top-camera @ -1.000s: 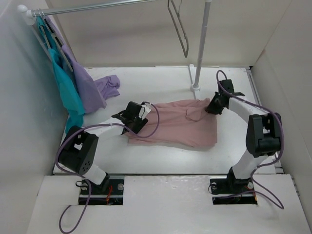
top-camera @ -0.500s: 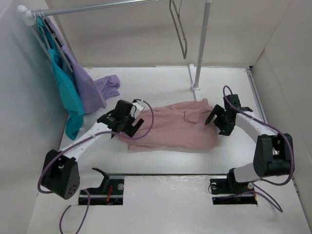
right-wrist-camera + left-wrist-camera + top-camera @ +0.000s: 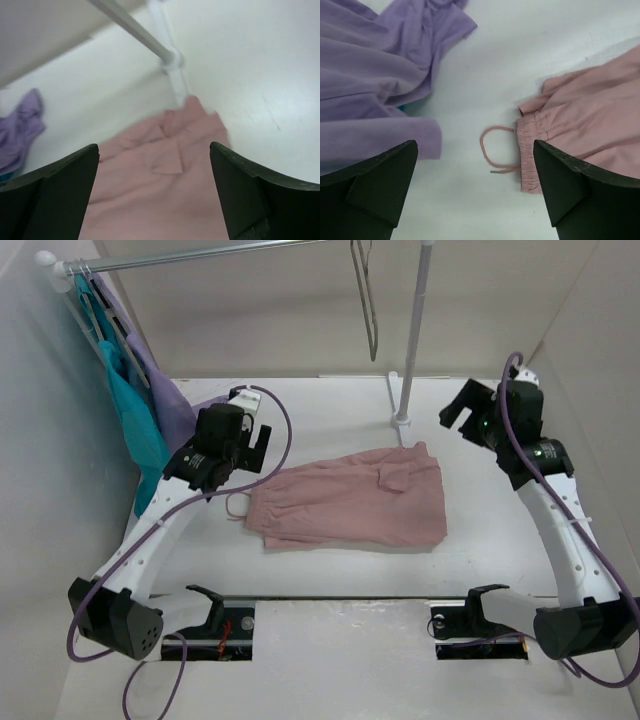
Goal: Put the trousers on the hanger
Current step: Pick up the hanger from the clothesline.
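Presently, item one: the large dusty-pink soft fabric trousers lay flat on the white table, waistband toward the left, its pink drawstring loop trailing onto bare surface. A second before, both arms had been down at the cloth's two ends; both had since risen clear, and the garment had settled wider and smoother. Item two: the left gripper hung above the waistband corner, fingers spread wide and holding nothing. Item three: the right gripper stood high over the far right end, likewise spread and empty. Item four: the thin grey-taupe hanger hung from the metal rail beside the white upright post, well apart from the trousers and seen more edge-on than before. Item five: a lilac-purple garment and a teal garment at the left, untouched. Judgement: the spreading-out looked finished, and neither thing was in hand, so fetching the hanger probably came next; hanging remained wholly undone.
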`<state>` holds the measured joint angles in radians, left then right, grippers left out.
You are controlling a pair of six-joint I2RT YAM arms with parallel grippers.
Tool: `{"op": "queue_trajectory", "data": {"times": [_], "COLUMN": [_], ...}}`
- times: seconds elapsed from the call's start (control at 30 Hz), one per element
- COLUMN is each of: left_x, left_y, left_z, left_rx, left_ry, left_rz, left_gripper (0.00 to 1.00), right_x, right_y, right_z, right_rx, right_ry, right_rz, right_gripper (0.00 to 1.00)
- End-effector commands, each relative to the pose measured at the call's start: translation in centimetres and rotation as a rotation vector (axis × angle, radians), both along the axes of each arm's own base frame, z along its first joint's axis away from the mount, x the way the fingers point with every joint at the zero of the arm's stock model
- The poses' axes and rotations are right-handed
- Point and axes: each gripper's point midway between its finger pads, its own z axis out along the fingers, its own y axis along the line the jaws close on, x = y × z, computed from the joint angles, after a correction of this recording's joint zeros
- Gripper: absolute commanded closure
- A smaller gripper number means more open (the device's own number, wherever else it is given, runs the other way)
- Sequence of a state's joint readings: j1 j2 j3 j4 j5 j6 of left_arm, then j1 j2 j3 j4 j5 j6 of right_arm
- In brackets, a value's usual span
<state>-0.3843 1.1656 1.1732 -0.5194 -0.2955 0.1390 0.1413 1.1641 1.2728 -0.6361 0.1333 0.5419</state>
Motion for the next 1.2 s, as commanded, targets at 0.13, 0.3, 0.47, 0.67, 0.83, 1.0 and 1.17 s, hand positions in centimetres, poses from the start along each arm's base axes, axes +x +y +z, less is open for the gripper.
{"op": "queue_trajectory", "data": {"times": [0.13, 0.3, 0.47, 0.67, 0.83, 1.0, 1.17], "left_x": [1.4, 4.7, 4.5, 3.4, 4.2, 4.0, 2.9], "left_y": [-3.7, -5.8, -7.2, -7.3, -6.4, -6.0, -5.8], "left_z": [-1.3, -0.6, -3.1, -5.5, -5.7, -6.2, -7.9], "left_rx": [-0.057, -0.077, -0.117, -0.147, -0.092, -0.096, -0.119], "left_ry": [0.106, -0.023, 0.058, 0.109, 0.069, 0.074, 0.113], "left_rz": [-0.150, -0.237, -0.282, -0.278, -0.253, -0.249, -0.245], "left_gripper": [0.00, 0.00, 0.00, 0.00, 0.00, 0.00, 0.00], "right_x": [1.3, 2.0, 3.2, 10.4, 13.5, 14.3, 14.7], "right_y": [6.4, 12.5, 17.2, 20.9, 21.6, 22.6, 23.2], "right_z": [18.1, 25.6, 31.1, 27.6, 25.3, 24.9, 24.1], "right_rx": [0.025, 0.162, 0.339, 0.472, 0.524, 0.595, 0.601], "right_ry": [-0.440, -0.575, -0.757, -0.677, -0.631, -0.656, -0.641], "right_rz": [0.367, 0.621, 0.845, 0.921, 0.855, 0.910, 0.916], "right_gripper": [0.04, 0.04, 0.00, 0.00, 0.00, 0.05, 0.26]}}
